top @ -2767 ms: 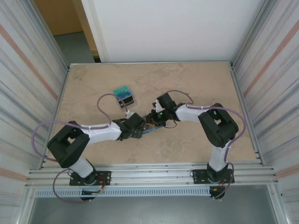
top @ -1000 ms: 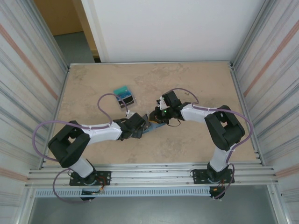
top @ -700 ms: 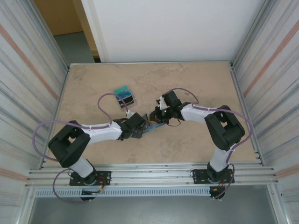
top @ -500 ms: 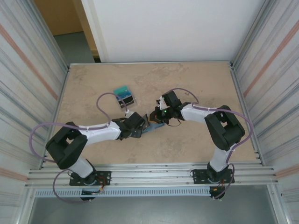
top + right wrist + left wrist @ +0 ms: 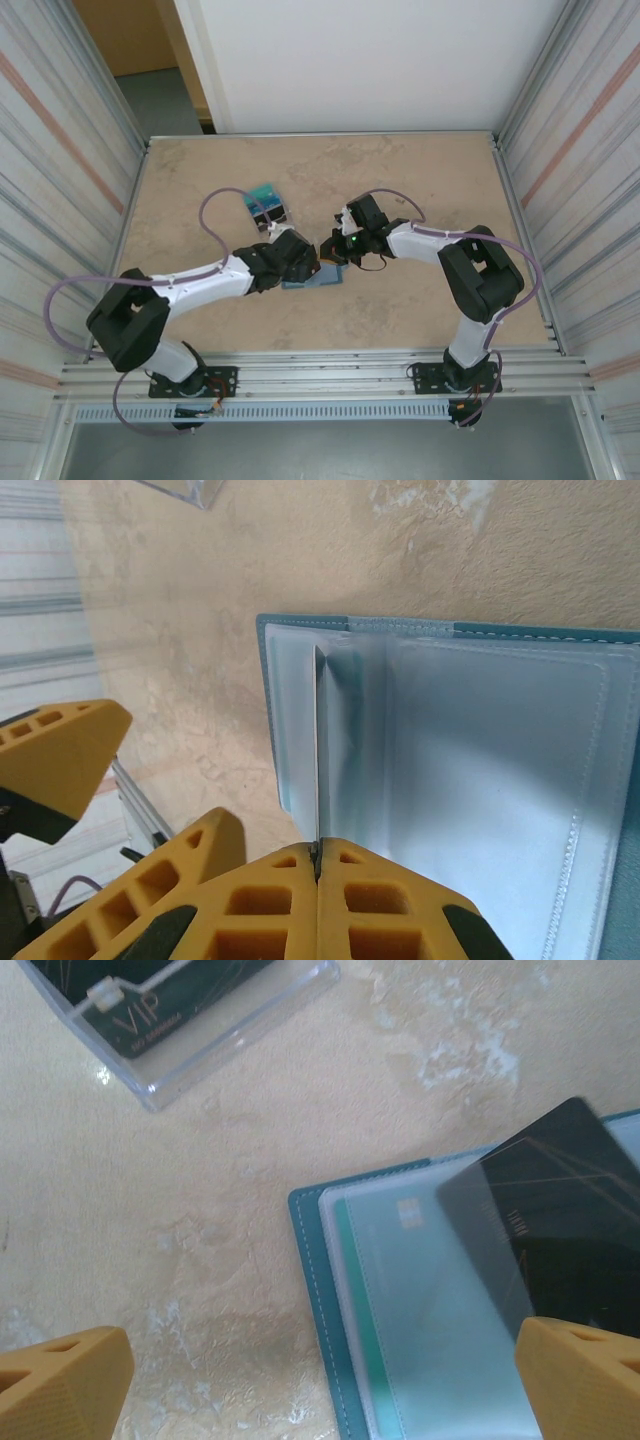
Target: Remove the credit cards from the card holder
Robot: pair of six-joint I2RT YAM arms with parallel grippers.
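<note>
The slate-blue card holder lies open on the table, its clear sleeves up. A green credit card sits inside a sleeve. A dark credit card stands tilted up out of the holder, seen edge-on in the right wrist view. My right gripper is shut on that card's edge. My left gripper hovers open over the holder's left edge, nothing between its fingers.
A clear plastic box holding teal and dark cards, one marked VIP, stands just beyond the holder to the left. Ribbed metal walls close in both sides; a rail runs along the near edge.
My left arm has stretched out and its gripper has slid a little farther over the holder, which now lies flatter. The right gripper has closed in the same place.
</note>
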